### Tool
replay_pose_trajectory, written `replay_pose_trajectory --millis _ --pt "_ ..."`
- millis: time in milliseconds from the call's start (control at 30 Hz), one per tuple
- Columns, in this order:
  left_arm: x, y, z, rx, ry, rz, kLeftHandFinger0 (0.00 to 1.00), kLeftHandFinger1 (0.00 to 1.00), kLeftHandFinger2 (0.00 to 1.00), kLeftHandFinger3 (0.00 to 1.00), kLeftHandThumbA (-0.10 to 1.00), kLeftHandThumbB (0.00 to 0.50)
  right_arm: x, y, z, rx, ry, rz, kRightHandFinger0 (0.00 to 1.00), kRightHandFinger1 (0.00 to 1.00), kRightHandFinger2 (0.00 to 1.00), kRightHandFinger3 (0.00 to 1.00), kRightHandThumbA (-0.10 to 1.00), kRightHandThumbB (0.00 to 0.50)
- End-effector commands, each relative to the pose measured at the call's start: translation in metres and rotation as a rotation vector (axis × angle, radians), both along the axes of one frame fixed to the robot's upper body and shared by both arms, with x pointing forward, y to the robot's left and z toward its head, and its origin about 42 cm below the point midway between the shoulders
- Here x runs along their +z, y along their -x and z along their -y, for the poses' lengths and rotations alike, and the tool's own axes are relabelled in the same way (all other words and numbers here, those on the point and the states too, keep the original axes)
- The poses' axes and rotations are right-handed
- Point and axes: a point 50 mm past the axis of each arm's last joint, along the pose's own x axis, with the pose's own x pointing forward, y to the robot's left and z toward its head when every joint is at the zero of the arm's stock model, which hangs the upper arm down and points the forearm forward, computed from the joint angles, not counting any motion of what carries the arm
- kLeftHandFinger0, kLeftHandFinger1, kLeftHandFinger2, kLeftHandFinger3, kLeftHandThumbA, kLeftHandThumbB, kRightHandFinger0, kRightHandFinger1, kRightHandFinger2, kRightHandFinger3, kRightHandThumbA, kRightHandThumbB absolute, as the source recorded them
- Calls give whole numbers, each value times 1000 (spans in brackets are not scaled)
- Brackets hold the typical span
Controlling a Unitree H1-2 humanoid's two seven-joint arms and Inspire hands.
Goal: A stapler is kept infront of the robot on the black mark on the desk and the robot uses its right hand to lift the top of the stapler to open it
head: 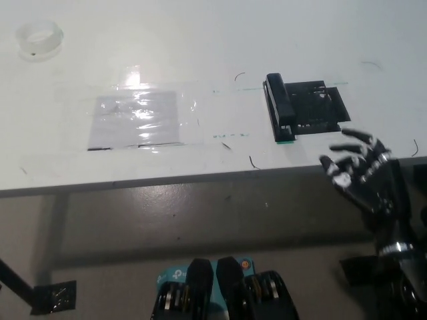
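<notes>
Head view: stapler (279,109) seen lying closed on black mark (317,107), near side of white desk (200,53). Black right hand (360,175) raised at desk edge, fingers spread, nothing held, short of stapler. Top not yet lifted; whole task left. Left hand not shown.

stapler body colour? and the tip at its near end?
Stapler is black; its near-end tip looks green. Only the head view shows it.
</notes>
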Motion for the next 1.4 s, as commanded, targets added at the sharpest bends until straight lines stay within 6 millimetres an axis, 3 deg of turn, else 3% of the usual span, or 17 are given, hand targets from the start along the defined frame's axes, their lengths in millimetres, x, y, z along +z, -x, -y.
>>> replay_pose_trajectory --millis 0,33,100,200,233,333,367,433,533,600,633,733,767,933,1367 --pt "5 0 -3 -11 -7 19 415 509 654 795 948 87 34 -12 -13 98 -117 20 321 334 486 705 843 45" --pt "5 0 -2 -9 -13 16 414 516 689 801 954 83 40 -21 -15 90 -145 13 316 326 482 724 851 3" --pt "4 0 -2 -10 -10 17 392 504 687 803 953 91 42 -28 -17 86 -184 5 331 353 503 726 870 6" --pt "4 0 -2 -14 -9 17 424 520 696 803 956 94 43 -34 -20 96 -270 -35 338 363 512 720 910 31" --pt "2 -1 -3 -13 -4 15 418 510 689 809 959 101 40 -38 -24 97 -294 -64 351 387 542 771 1000 57" --pt "2 -1 -3 -13 -5 19 418 508 667 791 964 97 34 -40 -27 111 -344 -93 429 471 594 820 1000 112" --pt "2 -1 -3 -11 -4 18 420 501 661 787 966 96 30 -41 -30 119 -391 -113 480 535 644 861 1000 152" --pt "1 1 -2 0 0 18 399 486 642 771 963 100 26 -41 -34 131 -471 -140 591 639 714 906 1000 184" --pt "1 0 -1 -2 -1 16 397 495 646 759 966 98 22 -41 -40 132 -559 -174 659 718 786 968 1000 216" --pt "3 -2 -1 -5 -5 21 398 496 653 771 970 90 18 -43 -45 138 -626 -206 769 814 858 1000 1000 269" --pt "4 -2 -1 -5 -5 21 398 496 654 773 971 90 18 -43 -45 139 -629 -208 773 818 860 1000 1000 270" --pt "3 -2 -2 -14 -7 29 401 500 658 778 978 92 14 -42 -52 160 -718 -242 917 975 996 1000 1000 297" --pt "3 -3 -2 -12 -8 29 401 505 660 779 980 98 15 -42 -53 165 -734 -245 940 997 1000 1000 1000 287" --pt "5 -3 -1 -13 -12 29 456 540 692 808 991 107 19 -40 -61 177 -782 -263 1000 1000 1000 1000 1000 264" --pt "5 -2 -2 -7 -12 30 431 531 682 791 996 112 18 -49 -78 176 -1002 -355 1000 1000 1000 1000 1000 249"
